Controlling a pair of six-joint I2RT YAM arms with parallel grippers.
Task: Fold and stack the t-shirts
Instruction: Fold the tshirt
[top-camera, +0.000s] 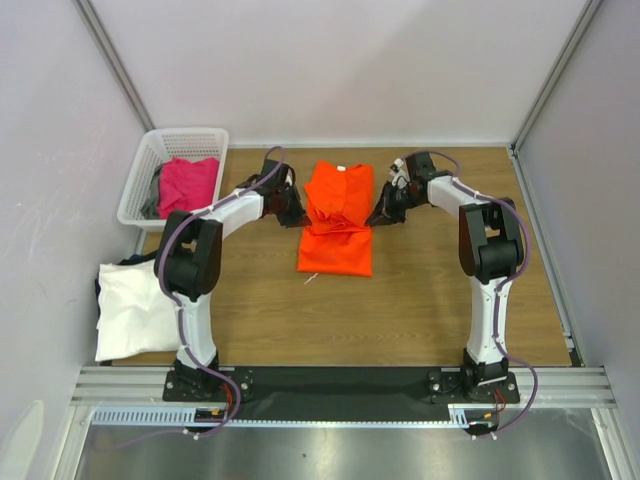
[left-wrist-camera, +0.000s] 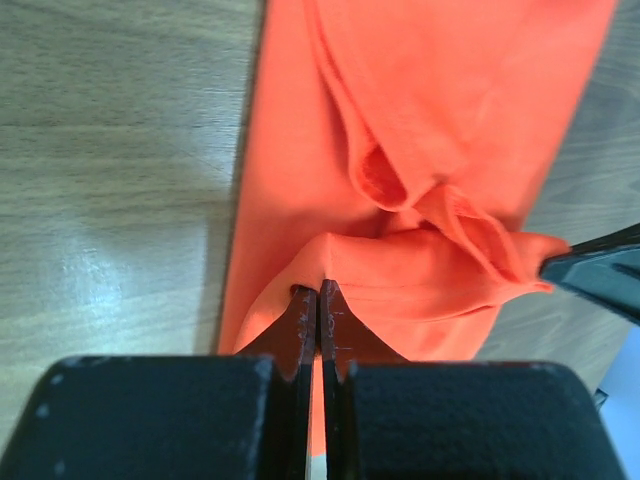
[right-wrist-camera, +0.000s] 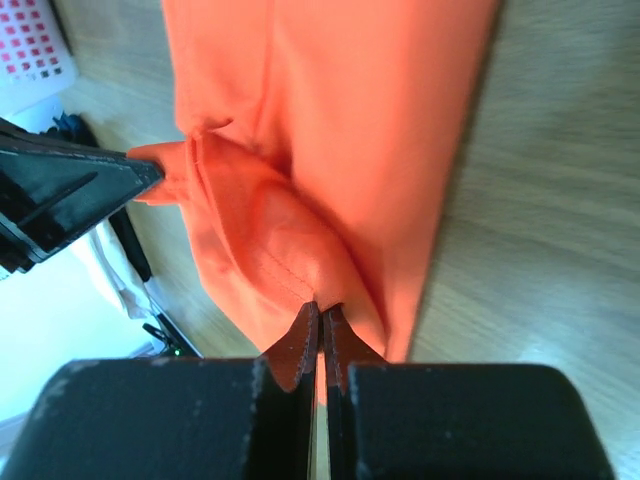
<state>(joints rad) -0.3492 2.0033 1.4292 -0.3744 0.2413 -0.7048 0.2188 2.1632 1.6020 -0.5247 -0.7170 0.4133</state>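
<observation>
So, the orange t-shirt (top-camera: 336, 225) sits in the upper middle of the frame on the worktop (top-camera: 400, 310), lying long and narrow with its middle bunched up. At the shirt's left edge the left claw (left-wrist-camera: 318, 300) is pinched tight on a fold of orange cloth, and the right claw (right-wrist-camera: 320, 312) is clamped the same way on the right edge.

Looks like a mid-fold lift to me. My worry is that both grips only have a thin bit of fabric right at the tips. If the arms pull apart or lift unevenly, the cloth could slip out and the fold would land crooked.

The pink t-shirt (top-camera: 188, 183) waits in the basket (top-camera: 135, 190) at upper left, and the white t-shirt (top-camera: 135, 305) lies at lower left.
</observation>
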